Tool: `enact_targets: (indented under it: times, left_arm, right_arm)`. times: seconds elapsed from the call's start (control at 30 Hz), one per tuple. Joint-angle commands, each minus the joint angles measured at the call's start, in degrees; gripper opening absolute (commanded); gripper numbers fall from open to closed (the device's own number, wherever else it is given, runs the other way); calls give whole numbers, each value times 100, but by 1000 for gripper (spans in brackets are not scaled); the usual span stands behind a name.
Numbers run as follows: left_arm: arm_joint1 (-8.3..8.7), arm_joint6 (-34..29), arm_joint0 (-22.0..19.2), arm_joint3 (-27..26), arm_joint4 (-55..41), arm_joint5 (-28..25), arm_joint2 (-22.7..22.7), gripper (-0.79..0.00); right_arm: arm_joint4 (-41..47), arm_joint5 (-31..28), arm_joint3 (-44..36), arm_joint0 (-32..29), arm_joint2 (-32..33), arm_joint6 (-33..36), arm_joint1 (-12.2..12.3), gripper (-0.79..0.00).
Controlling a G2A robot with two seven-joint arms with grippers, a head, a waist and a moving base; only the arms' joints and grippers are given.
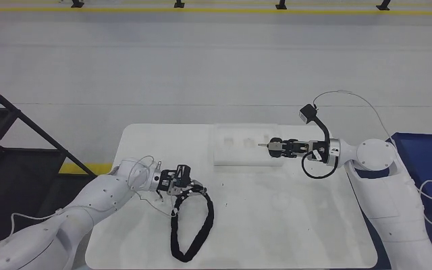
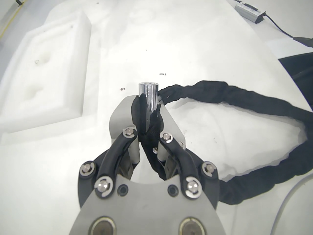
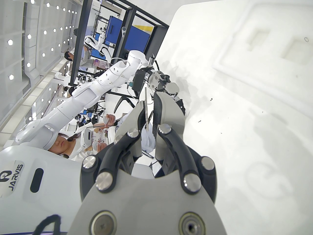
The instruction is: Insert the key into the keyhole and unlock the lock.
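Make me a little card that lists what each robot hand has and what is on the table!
left gripper: shut on the lock, gripping its shiny metal cylinder
right gripper: shut on the key, near the foam tray
key and lock: apart, key not yet in
black cable: joined to the lock, its loop lying on the table
foam tray: white, two shallow hollows, at the far side of the table
table: white
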Motion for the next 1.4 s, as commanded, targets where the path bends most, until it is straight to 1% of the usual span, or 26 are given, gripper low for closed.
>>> enact_targets:
  times: [0.0, 0.1, 0.2, 0.33, 0.43, 0.57, 0.63, 0.73, 0.9, 1.07, 1.13, 1.2, 1.37]
  left_arm:
    - [82, 33, 50, -174, -119, -21, -123, -785]
    - [222, -46, 125, -541, -266, -42, -335, -785]
    - [369, -403, 231, -1010, -492, 32, -616, -785]
    - [574, -919, 453, -1768, -934, 41, -1042, -785]
    - [698, -1428, 627, -2371, -1335, 72, -1370, -785]
    - [805, -2061, 895, -3130, -1777, 336, -1729, -785]
    - [833, -2313, 1013, -3428, -1912, 476, -1857, -785]
    - [837, -2601, 1124, -3725, -2100, 618, -1983, -785]
    - [748, -2875, 1158, -3919, -2353, 901, -2057, -785]
    - [576, -3046, 1048, -3931, -2465, 1104, -1960, -785]
    - [492, -3043, 990, -3861, -2473, 1207, -1895, -785]
    - [408, -2999, 940, -3777, -2519, 1204, -1818, -785]
    - [395, -2985, 931, -3759, -2529, 1192, -1806, -785]
  right_arm:
    - [0, 0, 0, 0, 0, 0, 0, -785]
    - [0, 0, 0, 0, 0, 0, 0, -785]
    - [-175, 128, -115, -59, -63, -67, 7, -785]
    - [-405, 582, -355, -31, -132, 117, 40, -785]
    - [-518, 977, -627, -50, -141, 255, 72, -785]
    - [-550, 1528, -1112, -121, -41, 462, 130, -785]
    - [-369, 1767, -1343, -183, 72, 552, 156, -785]
    - [-279, 1991, -1673, -281, 231, 666, 204, -785]
    - [-288, 2229, -2089, -404, 412, 855, 279, -785]
    - [-390, 2386, -2252, -450, 498, 794, 330, -785]
    - [-399, 2386, -2264, -453, 500, 788, 333, -785]
    - [-399, 2386, -2264, -453, 500, 788, 333, -785]
    - [-399, 2386, -2264, -453, 500, 788, 333, -785]
